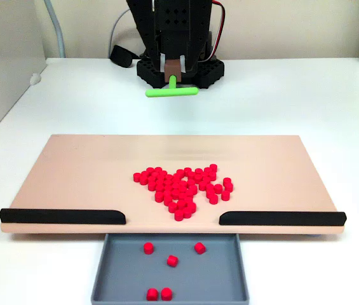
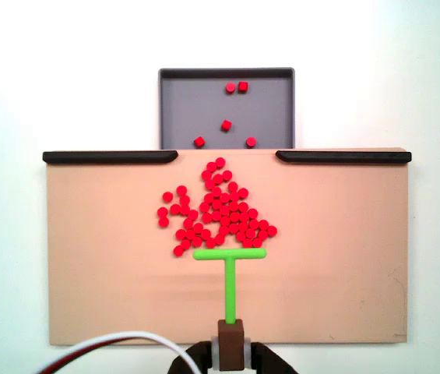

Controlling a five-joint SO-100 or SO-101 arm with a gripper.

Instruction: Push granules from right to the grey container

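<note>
A heap of red granules lies in the middle of the tan board, close to the gap between two black strips. Past that gap sits the grey container, holding several loose granules. My gripper is shut on a brown block that carries a green T-shaped stick. From above, the stick's crossbar lies just behind the granules, on the side away from the grey container. The gripper is beyond the board's far edge. The crossbar is raised clear of the board.
Black strips line the board's edge on either side of the gap. The arm's black base stands behind the board on a white table. White walls rise at the left and right, and cables run near the gripper.
</note>
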